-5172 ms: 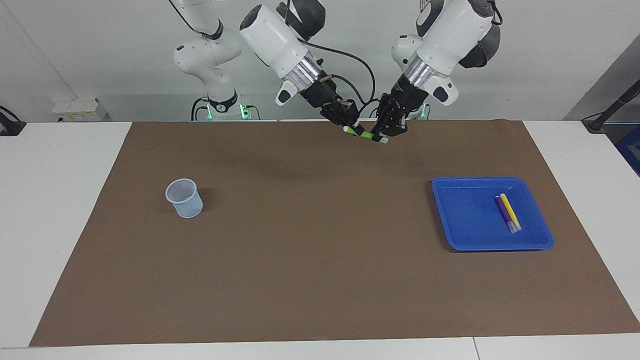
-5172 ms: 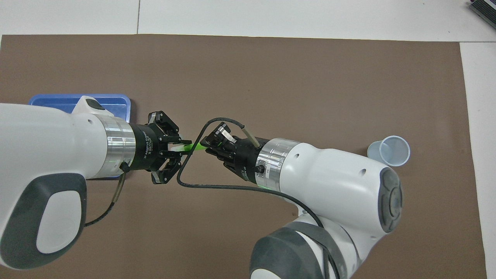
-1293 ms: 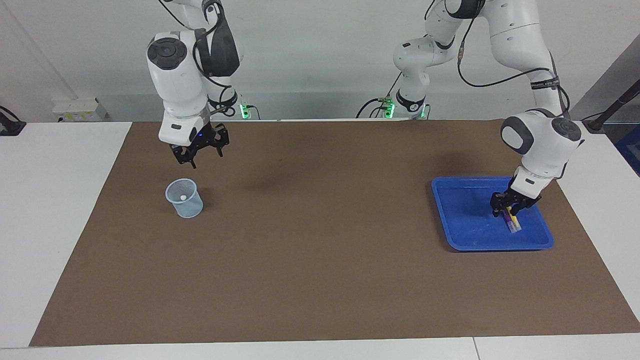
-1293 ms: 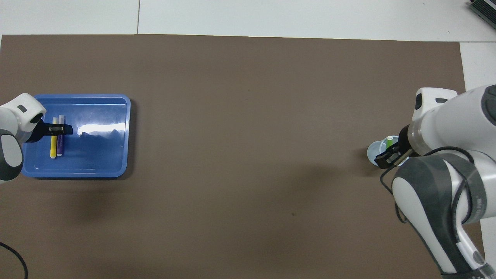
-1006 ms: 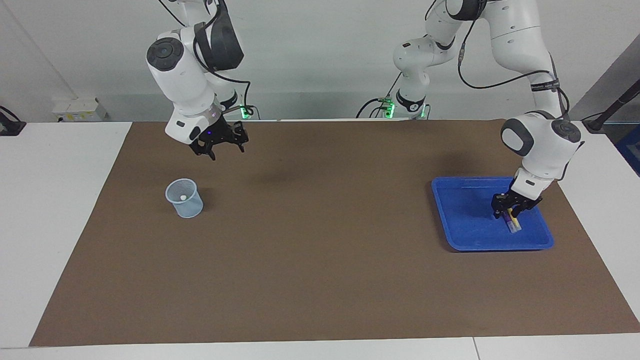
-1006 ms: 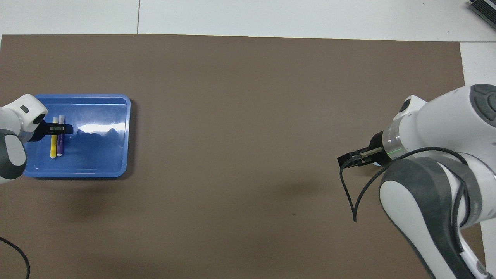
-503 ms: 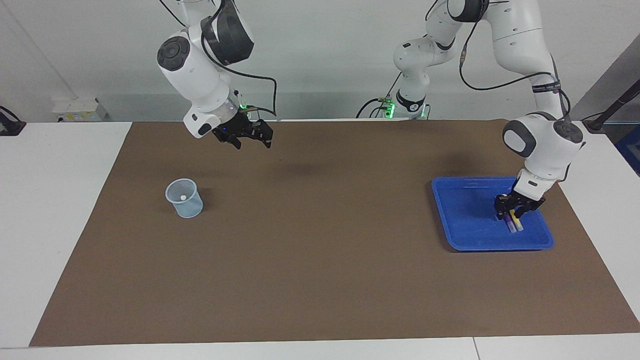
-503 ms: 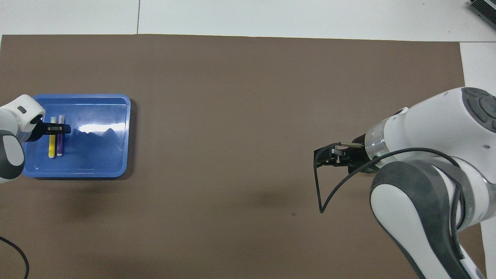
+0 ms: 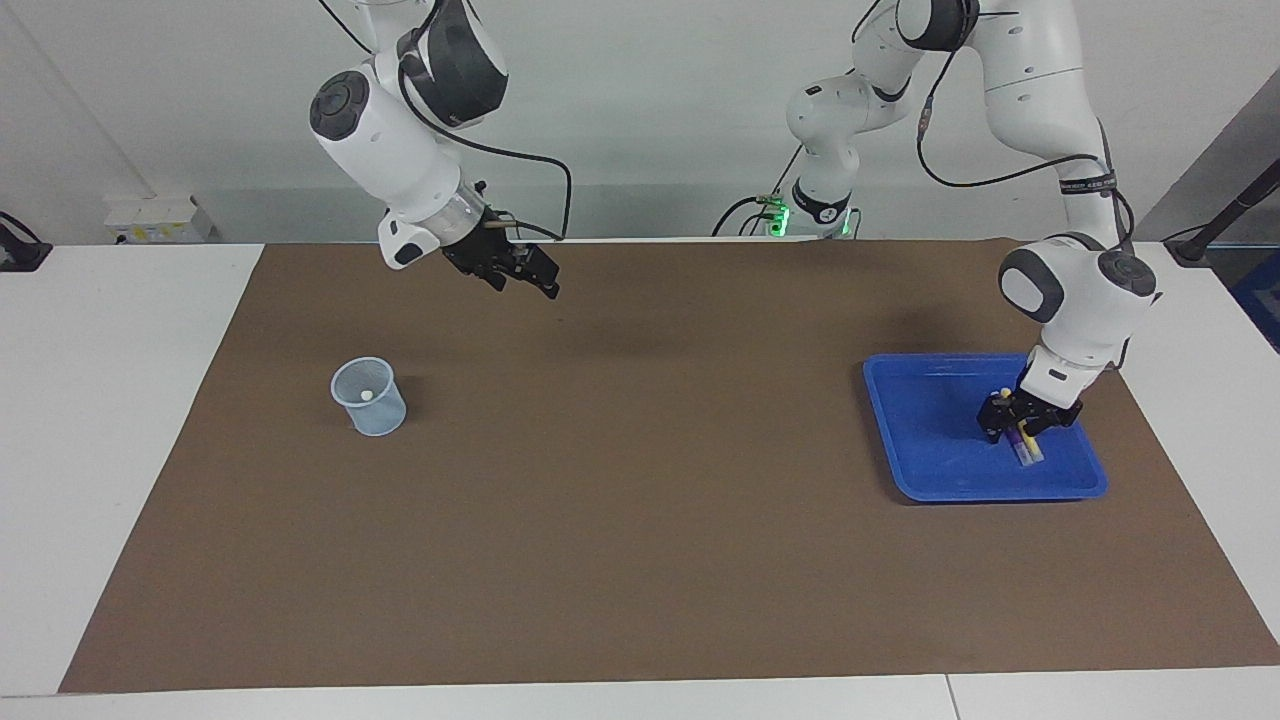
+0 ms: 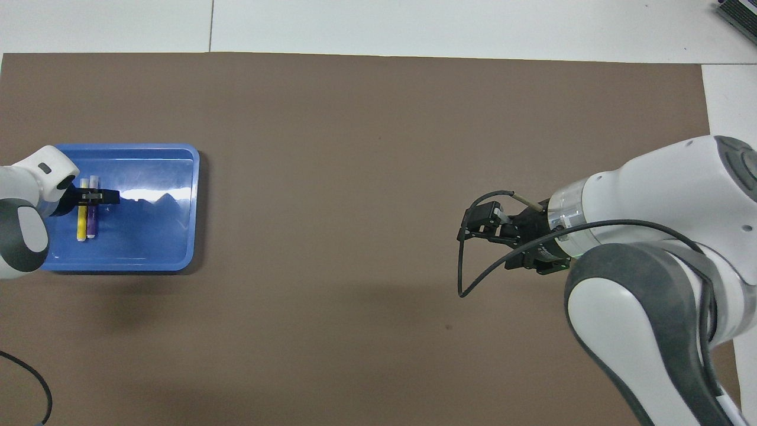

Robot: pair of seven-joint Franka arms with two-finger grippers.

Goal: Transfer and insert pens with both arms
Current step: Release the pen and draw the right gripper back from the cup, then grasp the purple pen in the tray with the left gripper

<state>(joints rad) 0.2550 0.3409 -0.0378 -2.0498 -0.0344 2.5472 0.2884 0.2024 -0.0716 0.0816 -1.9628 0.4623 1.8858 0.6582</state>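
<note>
One pen [image 9: 367,396] is in the cup [image 9: 377,416], nine o'clock in the facing view. The left end effector [image 9: 1020,428] is part open over the yellow and purple pens, and the right end effector [image 9: 545,288] is spread.

pens: I count three – yellow pen [image 9: 1022,432], purple pen [image 9: 1018,445], one whitish-tipped pen in the cup [image 9: 367,396]
trays: one, blue tray [image 9: 925,440]
cups: one, cup [image 9: 375,415]
arms: two

A white counter [image 9: 120,420] carries a brown mat [image 9: 640,520]. On the mat stand a translucent cup [image 9: 369,397] toward the right arm's end and a blue tray [image 9: 930,440] toward the left arm's end.
</note>
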